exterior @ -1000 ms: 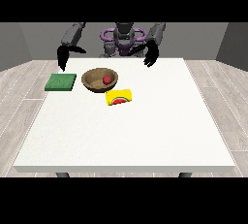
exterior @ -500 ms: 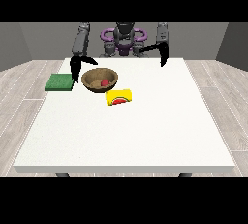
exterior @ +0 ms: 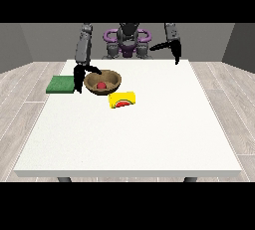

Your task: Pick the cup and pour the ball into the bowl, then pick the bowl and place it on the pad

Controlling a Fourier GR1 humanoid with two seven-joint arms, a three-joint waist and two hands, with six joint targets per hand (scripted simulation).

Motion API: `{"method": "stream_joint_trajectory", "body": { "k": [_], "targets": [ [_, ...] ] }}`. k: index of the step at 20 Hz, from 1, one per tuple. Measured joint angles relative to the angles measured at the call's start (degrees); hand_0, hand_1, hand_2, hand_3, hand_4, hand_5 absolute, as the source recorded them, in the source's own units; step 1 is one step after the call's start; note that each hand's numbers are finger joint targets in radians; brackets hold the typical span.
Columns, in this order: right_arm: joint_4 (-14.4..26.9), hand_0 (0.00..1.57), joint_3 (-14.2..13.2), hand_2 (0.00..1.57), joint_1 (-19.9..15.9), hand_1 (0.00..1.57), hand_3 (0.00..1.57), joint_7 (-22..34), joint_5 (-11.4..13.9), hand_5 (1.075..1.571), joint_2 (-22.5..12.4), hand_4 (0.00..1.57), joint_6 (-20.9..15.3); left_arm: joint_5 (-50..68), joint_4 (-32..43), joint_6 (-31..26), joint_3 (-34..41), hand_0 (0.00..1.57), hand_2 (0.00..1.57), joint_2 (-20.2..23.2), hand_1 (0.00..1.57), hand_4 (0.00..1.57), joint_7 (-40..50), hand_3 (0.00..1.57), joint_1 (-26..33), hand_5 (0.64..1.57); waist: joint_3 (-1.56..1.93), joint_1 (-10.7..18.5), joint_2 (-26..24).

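one broad white table [exterior: 149,139] fills most of the view, and everything that matters sits crowded at its far left, within reach of the robot behind it. the green pad [exterior: 61,84] lies flat at the far left edge, just left of the wooden bowl [exterior: 102,81], so the carry to come looks short. the bowl stands upright with the red ball [exterior: 101,85] already inside, which suggests the pouring is done. the yellow cup [exterior: 123,99] lies on its side just near and right of the bowl, apart from both hands. the hand at the view's left [exterior: 79,77] hangs between pad and bowl, its thumb spread toward the rim, holding nothing yet, seemingly placed to grasp the bowl. the hand at the view's right [exterior: 174,53] hangs idle over the far right, fingers pointing down, empty.
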Motion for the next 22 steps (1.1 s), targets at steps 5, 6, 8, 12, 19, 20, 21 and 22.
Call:
{"method": "stream_joint_trajectory", "body": {
  "k": [5,6,8,12,19,20,21,22],
  "targets": [
    [4.2,0.0,0.8,0.0,-2.4,0.0,0.0,-2.4,0.4,1.565,0.3,0.14,-0.4,0.7,-0.9,-1.8,1.7,0.0,0.0,1.4,0.0,0.0,-0.6,0.0,0.3,1.566,0.01,-0.3,0.9],
    [5.1,0.0,0.8,0.0,-2.9,0.0,0.0,-2.8,0.3,1.57,0.7,0.39,-0.6,0.6,-1.4,-1.8,1.6,0.0,0.0,1.3,0.0,0.0,-0.8,0.0,0.8,1.565,0.0,-0.2,0.9],
    [6.2,0.78,-0.1,0.39,-3.2,0.78,0.0,-2.4,-0.7,1.533,0.8,0.44,-1.1,0.7,-2.2,-2.0,1.9,0.0,0.0,1.5,0.0,0.0,-0.2,0.0,0.8,1.569,-0.33,0.0,0.8],
    [6.8,1.57,-0.3,1.57,-1.8,1.57,1.51,-4.0,1.6,1.526,-1.4,0.89,-7.4,0.7,-4.5,-2.2,1.3,0.0,0.0,1.3,0.0,0.52,0.3,0.0,-0.1,1.557,-1.65,1.7,1.9],
    [7.4,1.57,4.9,1.57,-0.6,1.57,1.26,1.6,11.4,1.566,-5.0,0.9,-22.8,1.0,-4.5,-4.0,-0.4,0.0,0.0,0.5,0.0,0.9,0.8,0.0,-0.5,1.466,-2.13,5.7,0.3],
    [7.6,1.57,5.8,1.57,-0.9,1.57,1.18,4.0,12.4,1.567,-4.9,0.89,-24.4,1.0,-3.8,-3.9,-0.4,0.0,0.0,0.3,0.0,0.93,1.2,0.0,-0.4,1.436,-1.96,5.6,-0.6],
    [7.8,1.57,6.4,1.57,-1.3,1.57,1.05,6.4,13.2,1.567,-5.1,0.86,-25.3,1.5,-3.1,-4.2,0.1,0.0,0.0,0.5,0.0,0.96,1.1,0.0,-0.4,1.423,-1.71,5.3,-1.4],
    [8.1,1.57,7.4,1.57,-1.7,1.57,0.95,9.1,14.2,1.567,-4.9,0.87,-26.3,2.0,-2.0,-4.6,0.8,0.0,0.0,0.8,0.0,0.96,0.8,0.0,-0.1,1.422,-1.46,4.9,-2.2]
  ]
}}
